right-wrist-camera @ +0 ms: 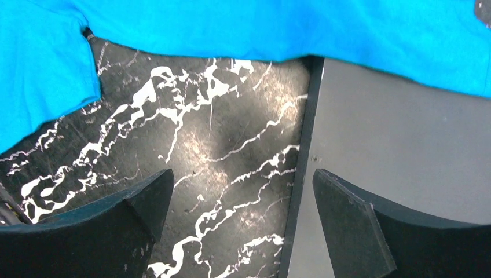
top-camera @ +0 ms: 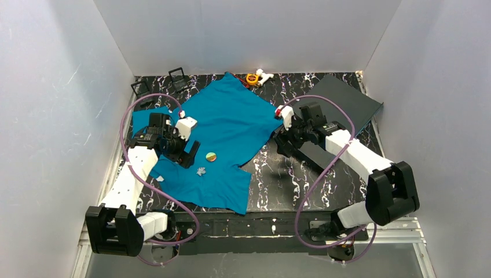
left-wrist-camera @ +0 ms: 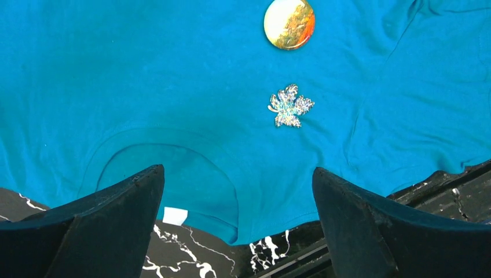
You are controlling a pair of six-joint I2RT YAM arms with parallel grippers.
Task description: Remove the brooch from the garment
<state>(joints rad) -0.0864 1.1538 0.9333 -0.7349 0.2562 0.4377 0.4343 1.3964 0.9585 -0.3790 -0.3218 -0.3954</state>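
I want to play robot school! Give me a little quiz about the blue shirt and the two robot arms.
1. Fill the gap: on the teal T-shirt sit a silver leaf brooch and a round, yellow-and-orange ____.
2. True or false: the left gripper is shut on the leaf brooch.
3. The right gripper hovers over: A the T-shirt; B the marbled table and the edge of the grey board; C the leaf brooch.
Key: 1 badge; 2 false, it is open and not touching the brooch; 3 B.
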